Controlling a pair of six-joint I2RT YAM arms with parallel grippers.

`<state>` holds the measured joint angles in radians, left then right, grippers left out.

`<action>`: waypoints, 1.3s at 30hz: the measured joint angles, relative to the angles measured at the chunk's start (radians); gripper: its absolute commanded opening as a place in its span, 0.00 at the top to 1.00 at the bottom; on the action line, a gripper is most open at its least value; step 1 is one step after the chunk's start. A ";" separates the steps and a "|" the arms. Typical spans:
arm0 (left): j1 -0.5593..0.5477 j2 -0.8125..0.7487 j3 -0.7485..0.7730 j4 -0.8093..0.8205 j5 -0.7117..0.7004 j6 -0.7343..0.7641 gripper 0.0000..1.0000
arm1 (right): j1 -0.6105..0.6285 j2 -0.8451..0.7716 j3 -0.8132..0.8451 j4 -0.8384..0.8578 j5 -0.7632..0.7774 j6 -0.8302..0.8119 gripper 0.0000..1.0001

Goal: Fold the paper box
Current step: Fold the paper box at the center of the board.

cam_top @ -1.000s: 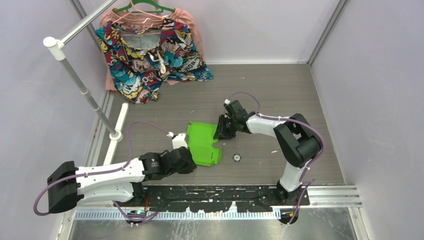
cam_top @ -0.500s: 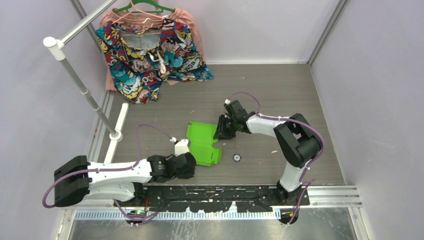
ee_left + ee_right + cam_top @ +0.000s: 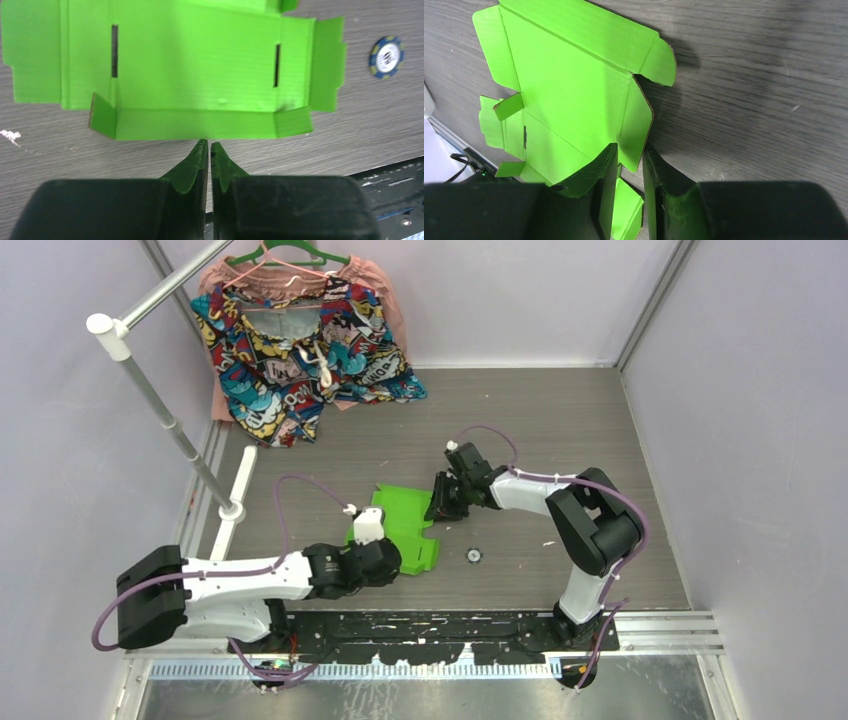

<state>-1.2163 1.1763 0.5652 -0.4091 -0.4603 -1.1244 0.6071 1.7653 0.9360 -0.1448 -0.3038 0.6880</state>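
The paper box (image 3: 405, 530) lies as an open sheet in the middle of the table (image 3: 560, 410), between my two pincers. Bare wood stretches far and right of it.

My left pincer (image 3: 209, 145) sits at the sheet's near edge. Its tips are all but together with nothing between them, right against an upturned near flap.

My right pincer (image 3: 630, 152) stands narrow astride a lifted flap on the far right side. I cannot tell whether it bites the card.

From above, my left wrist hides its tips. My left wrist view cuts off the sheet's far edge, yet it shows two slots in the card.

A small blue-and-white disc (image 3: 473, 556) lies near the sheet's right side, not touching it. A patterned garment (image 3: 300, 350) is well apart at far left.
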 measured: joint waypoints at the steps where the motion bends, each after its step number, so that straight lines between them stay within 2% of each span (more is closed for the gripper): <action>1: 0.000 0.002 0.014 0.000 -0.008 0.006 0.92 | 0.003 0.000 -0.002 0.002 0.000 0.000 0.69; 8: 0.012 0.029 0.057 -0.010 -0.030 0.036 0.92 | 0.013 -0.006 -0.018 0.025 -0.001 0.008 0.69; 9: 0.014 0.030 0.058 -0.014 -0.029 0.037 0.87 | 0.013 -0.007 -0.019 0.027 0.000 0.008 0.69; 11: 0.014 0.028 0.058 -0.028 -0.028 0.040 0.68 | 0.013 -0.007 -0.022 0.031 -0.001 0.010 0.69; 14: 0.014 0.003 0.056 -0.058 -0.019 0.041 0.55 | 0.013 -0.009 -0.024 0.033 0.000 0.011 0.69; 20: 0.014 -0.174 -0.018 -0.066 -0.010 0.026 0.55 | 0.013 -0.009 -0.024 0.034 0.000 0.014 0.69; 23: 0.014 -0.215 -0.058 -0.053 -0.004 0.003 0.55 | 0.013 -0.009 -0.026 0.037 0.000 0.022 0.69; 28: 0.014 -0.216 -0.124 0.016 0.045 -0.078 0.44 | 0.019 -0.018 -0.054 0.085 0.016 0.073 0.69; 34: 0.014 -0.254 -0.149 0.064 0.034 -0.164 0.32 | 0.036 -0.051 -0.201 0.335 0.066 0.247 0.70; 39: 0.015 -0.272 -0.151 0.082 -0.011 -0.207 0.33 | 0.078 -0.036 -0.251 0.485 0.118 0.363 0.70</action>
<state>-1.2015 0.9047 0.4137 -0.3271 -0.4709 -1.3312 0.6853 1.7294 0.6849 0.3405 -0.1860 1.0508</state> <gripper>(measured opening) 0.684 0.298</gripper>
